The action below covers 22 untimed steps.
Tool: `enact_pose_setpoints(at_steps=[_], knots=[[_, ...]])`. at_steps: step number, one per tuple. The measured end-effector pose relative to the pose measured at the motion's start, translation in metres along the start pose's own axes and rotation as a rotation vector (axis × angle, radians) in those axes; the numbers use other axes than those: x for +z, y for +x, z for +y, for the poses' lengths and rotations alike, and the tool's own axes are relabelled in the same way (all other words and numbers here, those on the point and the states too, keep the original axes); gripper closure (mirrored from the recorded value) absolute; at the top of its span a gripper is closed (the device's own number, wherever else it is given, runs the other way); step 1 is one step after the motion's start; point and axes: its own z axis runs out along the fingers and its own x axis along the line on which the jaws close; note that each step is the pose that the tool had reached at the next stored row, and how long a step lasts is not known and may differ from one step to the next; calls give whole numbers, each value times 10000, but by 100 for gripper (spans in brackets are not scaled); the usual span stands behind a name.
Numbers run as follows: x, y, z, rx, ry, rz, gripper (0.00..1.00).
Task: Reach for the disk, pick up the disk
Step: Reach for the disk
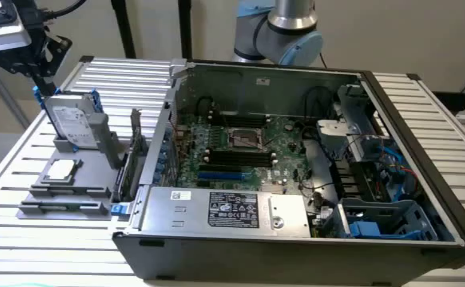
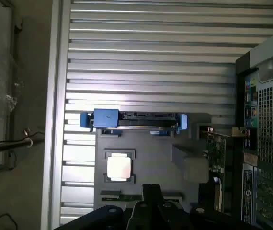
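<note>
The disk [image 1: 71, 122] stands on its short edge in a slot of a grey holder [image 1: 64, 200] on the slatted table [image 1: 9, 179], at the exterior view's left of the open computer case [image 1: 296, 251]. Standing upright probably leaves its top edge and blue bracket [image 2: 86, 120] free to be taken from above. The gripper [image 1: 42, 72] hangs just above the disk's far end without touching it. I cannot tell whether it is released or clenched. From the wrist, the disk shows edge-on beyond the gripper [image 2: 151, 203], with a small square chip [image 2: 119, 166] lying flat in the holder between them.

The disk carries a white label and the silver box [image 1: 232, 209] in the case a black-and-white one, but no writing on either can be read.
</note>
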Motion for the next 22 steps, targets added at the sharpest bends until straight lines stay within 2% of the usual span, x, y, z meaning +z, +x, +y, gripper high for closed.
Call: enact_pose_setpoints(at_steps=[15,17,22], knots=[[-1,18,6,5,2,2,89],[1,66,39,4,0,-1,89],[7,224,187,3,0,0,89]])
